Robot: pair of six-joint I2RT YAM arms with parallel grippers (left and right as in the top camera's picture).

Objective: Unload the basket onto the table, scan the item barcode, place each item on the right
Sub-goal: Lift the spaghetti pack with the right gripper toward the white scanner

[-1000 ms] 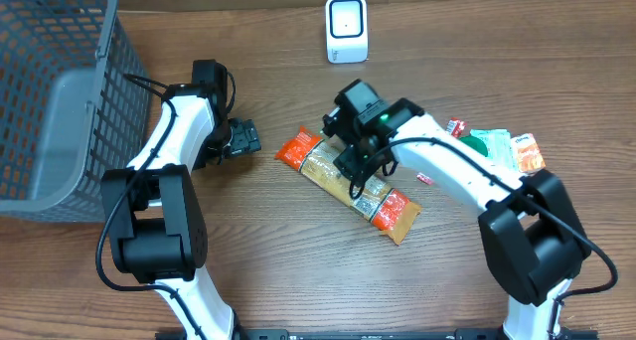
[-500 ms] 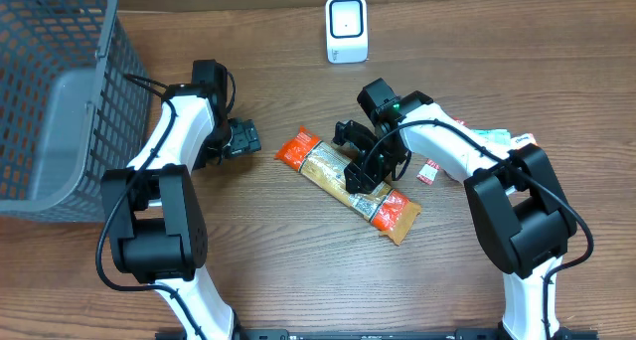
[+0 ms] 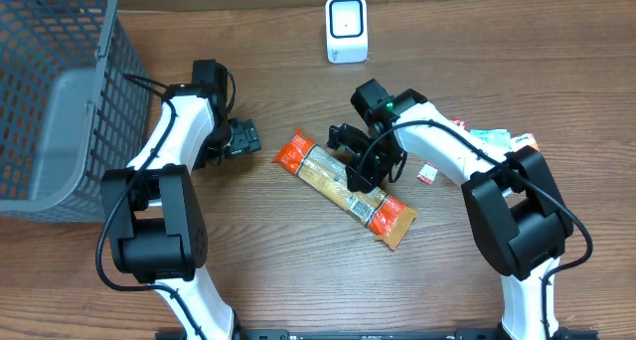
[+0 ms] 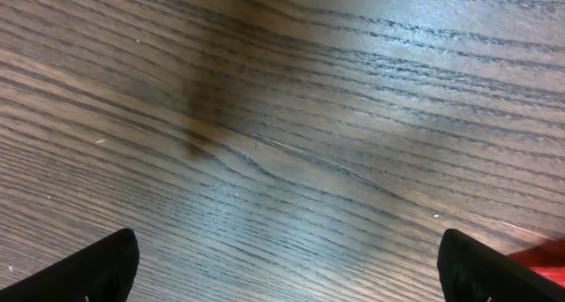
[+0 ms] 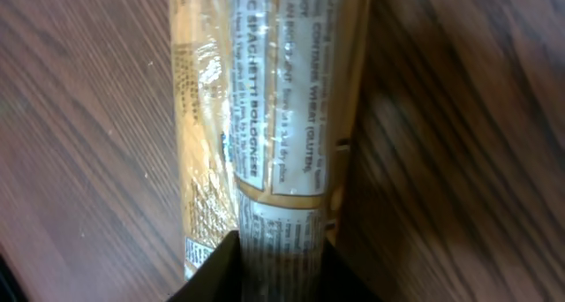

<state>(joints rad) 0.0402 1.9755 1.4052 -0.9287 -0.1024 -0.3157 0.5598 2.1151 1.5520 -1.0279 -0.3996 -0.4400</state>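
Right gripper (image 5: 282,280): we record the jaws set narrow, pressed against both sides of the spaghetti packet (image 5: 265,143) near its middle. Left gripper (image 4: 291,271): spread wide, holding nothing, above the bare table (image 4: 309,117). Obscured: the packet's print is blurred in the right wrist view and both its ends are cut off, so we cannot tell where the barcode sits. Location: the packet lies diagonally between the arms, well apart from the white scanner (image 3: 346,29).

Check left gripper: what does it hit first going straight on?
Probably bare table: the left gripper, open, points down at wood. The spaghetti packet lies off to one side.
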